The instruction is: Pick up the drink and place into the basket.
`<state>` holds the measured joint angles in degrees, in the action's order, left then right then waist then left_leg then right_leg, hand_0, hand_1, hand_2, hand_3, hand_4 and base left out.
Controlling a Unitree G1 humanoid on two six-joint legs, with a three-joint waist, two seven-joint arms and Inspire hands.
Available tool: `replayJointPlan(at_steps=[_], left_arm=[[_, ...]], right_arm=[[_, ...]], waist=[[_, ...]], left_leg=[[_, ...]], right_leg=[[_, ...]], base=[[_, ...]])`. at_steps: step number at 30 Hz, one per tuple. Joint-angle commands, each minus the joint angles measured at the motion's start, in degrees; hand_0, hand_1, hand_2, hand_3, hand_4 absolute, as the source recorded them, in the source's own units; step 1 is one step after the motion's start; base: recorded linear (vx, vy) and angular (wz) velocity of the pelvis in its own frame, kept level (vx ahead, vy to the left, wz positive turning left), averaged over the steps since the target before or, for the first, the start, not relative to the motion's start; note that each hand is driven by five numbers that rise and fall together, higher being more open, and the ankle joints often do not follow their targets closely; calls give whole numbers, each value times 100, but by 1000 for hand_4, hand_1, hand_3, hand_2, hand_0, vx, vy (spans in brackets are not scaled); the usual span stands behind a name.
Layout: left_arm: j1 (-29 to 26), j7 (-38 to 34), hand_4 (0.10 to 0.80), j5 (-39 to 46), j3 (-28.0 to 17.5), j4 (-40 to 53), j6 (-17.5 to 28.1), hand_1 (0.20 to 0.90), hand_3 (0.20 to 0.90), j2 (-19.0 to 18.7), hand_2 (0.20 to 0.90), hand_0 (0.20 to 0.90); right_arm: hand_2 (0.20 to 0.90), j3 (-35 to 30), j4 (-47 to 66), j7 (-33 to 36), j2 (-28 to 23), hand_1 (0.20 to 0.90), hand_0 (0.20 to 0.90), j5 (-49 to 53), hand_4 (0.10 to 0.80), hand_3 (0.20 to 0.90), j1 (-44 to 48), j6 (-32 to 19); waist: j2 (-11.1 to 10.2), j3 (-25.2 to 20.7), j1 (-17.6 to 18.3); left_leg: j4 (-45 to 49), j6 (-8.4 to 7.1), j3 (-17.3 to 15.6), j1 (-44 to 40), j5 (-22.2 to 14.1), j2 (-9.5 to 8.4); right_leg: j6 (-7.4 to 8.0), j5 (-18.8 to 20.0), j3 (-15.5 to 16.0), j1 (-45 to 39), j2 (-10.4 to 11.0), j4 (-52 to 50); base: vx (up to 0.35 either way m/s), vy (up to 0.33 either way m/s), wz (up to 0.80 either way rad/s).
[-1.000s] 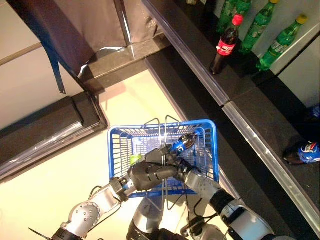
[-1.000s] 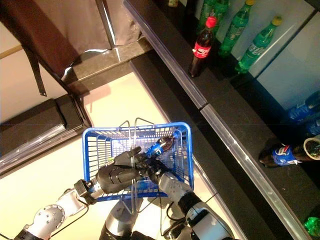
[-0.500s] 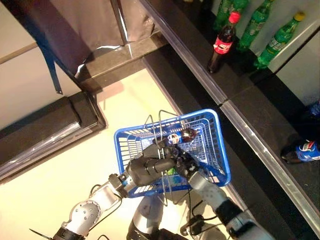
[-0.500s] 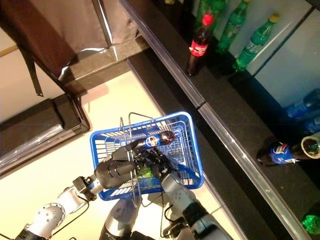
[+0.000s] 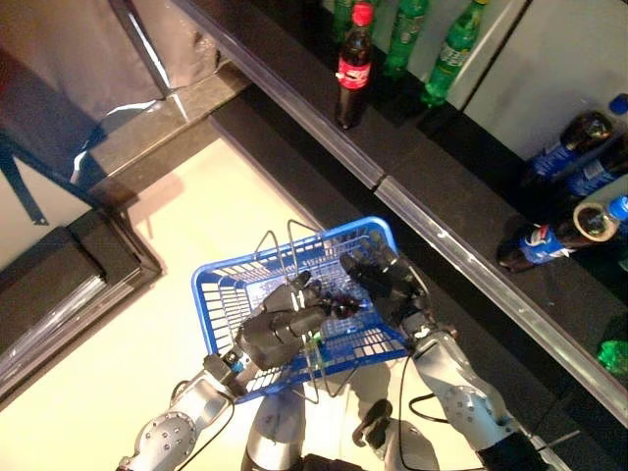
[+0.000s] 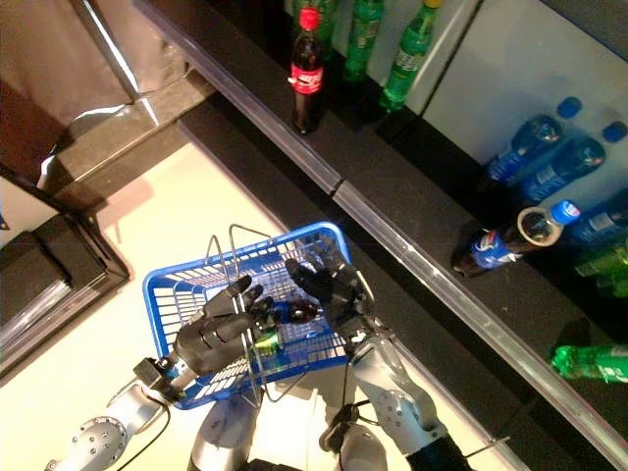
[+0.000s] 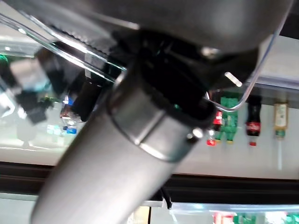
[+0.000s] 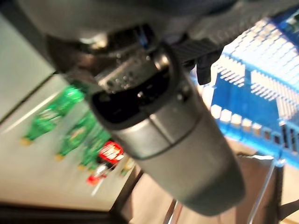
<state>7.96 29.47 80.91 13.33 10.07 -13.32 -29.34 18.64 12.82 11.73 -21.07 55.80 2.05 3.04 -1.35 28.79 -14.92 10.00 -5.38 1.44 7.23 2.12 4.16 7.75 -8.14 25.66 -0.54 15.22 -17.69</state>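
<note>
The drink (image 6: 297,312), a dark cola bottle with a blue label, lies on its side inside the blue wire basket (image 5: 228,285). My right hand (image 5: 378,277) hovers just over the basket's right part, open, fingers spread, with the bottle beside its fingertips. My left hand (image 5: 278,332) is in the basket's middle, fingers curled round the wire handles (image 5: 294,235), holding the basket above the floor. A small green item (image 6: 265,345) lies in the basket by the left hand. The wrist views show shelf bottles, and the right one also the basket.
A dark ledge (image 5: 432,221) runs diagonally right of the basket. On the shelf behind it stand a red-capped cola bottle (image 5: 351,64) and green bottles (image 5: 451,44); blue-labelled bottles (image 5: 549,240) stand further right. A dark box (image 5: 59,285) sits on the floor at left.
My right hand has let go of the bottle and opened; the bottle now lies in the basket. The camera has swung, shifting the whole view.
</note>
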Motion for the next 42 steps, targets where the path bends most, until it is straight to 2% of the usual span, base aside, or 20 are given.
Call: replayJointPlan(at_steps=[1,7,10,13,18,20,24,25,28,31,33,34,35,36,37,38,39,40,41,42], left_arm=[[-368,1119,100,757,-405,2024,792,300,200,768,300,300],[-125,859,100,664,-578,1945,1048,300,200,790,300,300],[80,244,100,553,-696,1731,1218,300,200,888,300,300],[268,-26,100,361,-756,1465,1442,300,200,943,300,300],[586,-596,100,89,-939,875,1978,300,200,1018,300,300],[782,-969,100,-140,-1179,247,2348,300,200,1126,300,300],[823,-1403,100,-386,-1373,-616,2698,300,200,1260,300,300],[786,-1732,100,-500,-1419,-861,2770,300,200,1296,300,300],[620,-1953,100,-634,-1490,-1546,2893,300,200,1335,300,300],[377,-2355,100,-778,-1442,-2227,3035,300,200,1395,300,300],[247,-2513,100,-644,-1480,-2661,3033,300,200,1525,300,300],[166,-2568,100,-621,-1573,-3068,3074,300,200,1690,300,300],[162,-2566,100,-621,-1575,-3072,3074,300,200,1691,300,300],[78,-2640,100,-553,-1650,-3395,3028,300,200,1833,300,300],[61,-2626,100,-557,-1662,-3464,3024,300,200,1852,300,300],[-55,-2642,100,-548,-1719,-3887,2971,300,200,1972,300,300],[-87,-2647,100,-495,-1732,-4011,2974,300,200,2006,300,300],[-124,-2714,100,-386,-1818,-4329,2984,300,200,2156,300,300],[-122,-2706,100,-335,-1845,-4432,3010,300,200,2192,300,300],[-89,-2735,100,-256,-1873,-4517,3064,300,200,2238,300,300]], right_arm=[[900,-159,947,-980,-273,900,900,-393,800,900,-41,-460],[900,-630,1510,-1647,-579,900,900,-324,800,900,-501,-857],[900,-971,1687,-1957,-597,900,900,-296,800,900,-826,-1117],[900,-1221,1699,-2085,-633,900,900,-247,800,900,-1095,-1214],[900,-1551,1371,-2118,-558,900,900,-82,800,900,-1554,-1236],[900,-1703,855,-2121,-383,900,900,-181,800,900,-1894,-1268],[900,-1690,72,-1962,-192,900,900,-542,800,900,-2110,-1254],[900,-1665,-156,-1823,-149,900,900,-677,800,900,-2124,-1137],[900,-1560,-861,-1624,-70,900,900,-1066,800,900,-2097,-1064],[900,-1379,-1672,-1372,-21,900,900,-1458,800,900,-1958,-890],[900,-1272,-2165,-1205,18,900,900,-1740,800,900,-1845,-701],[900,-1181,-2605,-1134,-11,900,900,-2222,800,900,-1755,-538],[900,-1180,-2608,-1134,-11,900,900,-2223,800,900,-1750,-538],[900,-1128,-2918,-1105,-30,900,900,-2192,800,900,-1724,-342],[900,-1124,-2985,-1110,-24,900,900,-2160,800,900,-1715,-337],[900,-1098,-3384,-1061,17,900,900,-2224,800,900,-1633,-329],[900,-1077,-3502,-1045,30,900,900,-2268,800,900,-1589,-324],[900,-1030,-3817,-966,80,900,900,-2375,800,900,-1468,-206],[900,-1027,-3903,-940,96,900,900,-2392,800,900,-1437,-167],[900,-1024,-4029,-950,111,900,900,-2461,800,900,-1409,-109]], waist=[[-15,-698,186],[-112,-908,458],[-153,-1129,693],[-170,-1273,865],[-187,-1470,1127],[-202,-1615,1294],[-190,-1753,1469],[-175,-1785,1522],[-135,-1857,1622],[-82,-1905,1715],[-67,-1910,1757],[-55,-1904,1782],[-52,-1904,1784],[-45,-1868,1818],[-47,-1862,1827],[-107,-1839,1880],[-128,-1844,1874],[-171,-1880,1817],[-164,-1893,1804],[-169,-1917,1749]], left_leg=[[107,245,-347,14,-56,-137],[-86,225,-566,-195,-23,-5],[-288,202,-774,-391,12,110],[-423,191,-949,-530,26,188],[-657,160,-1217,-737,51,304],[-826,131,-1397,-876,70,363],[-1019,68,-1573,-1005,120,441],[-1078,44,-1620,-1044,143,470],[-1136,-11,-1658,-1088,175,529],[-1181,-114,-1651,-1111,264,665],[-1125,-208,-1664,-1096,334,792],[-1024,-313,-1740,-1005,485,976],[-1023,-316,-1739,-1001,487,981],[-838,-390,-1826,-844,734,1141],[-797,-391,-1856,-821,740,1152],[-424,-287,-2035,-801,485,1008],[-331,-234,-1981,-791,350,895],[-108,-106,-1602,-745,31,488],[-71,-76,-1473,-731,-27,378],[2,7,-1169,-710,-173,120]], right_leg=[[-115,466,-30,-48,-301,182],[-77,532,-266,-68,-367,362],[-48,569,-508,-93,-393,508],[-18,608,-696,-94,-407,597],[21,659,-973,-107,-421,773],[43,698,-1144,-132,-428,924],[39,696,-1266,-170,-464,1057],[22,676,-1290,-178,-492,1066],[-39,620,-1330,-183,-577,1064],[-168,557,-1393,-185,-749,1082],[-263,540,-1429,-183,-861,1105],[-357,537,-1452,-183,-952,1148],[-361,539,-1452,-181,-957,1151],[-446,538,-1472,-210,-1073,1202],[-458,539,-1465,-216,-1083,1210],[-499,569,-1387,-270,-1054,1291],[-497,603,-1391,-273,-1036,1334],[-474,715,-1511,-265,-1010,1478],[-464,741,-1575,-267,-1020,1519],[-449,794,-1710,-262,-1036,1585]], base=[[-41,1,-24],[-19,2,-22],[-20,24,-26],[-36,21,-27],[-52,-4,-34],[-56,-44,-37],[-82,-92,-46],[-78,-98,-34],[-110,-171,-23],[-104,-205,-30],[-131,-260,-15],[-106,-185,-11],[-176,-275,-21],[-108,-169,-18],[-180,-288,-16],[-89,-162,-6],[-105,-202,-7],[-36,-83,-15],[-26,-71,-33],[10,-38,-63]])
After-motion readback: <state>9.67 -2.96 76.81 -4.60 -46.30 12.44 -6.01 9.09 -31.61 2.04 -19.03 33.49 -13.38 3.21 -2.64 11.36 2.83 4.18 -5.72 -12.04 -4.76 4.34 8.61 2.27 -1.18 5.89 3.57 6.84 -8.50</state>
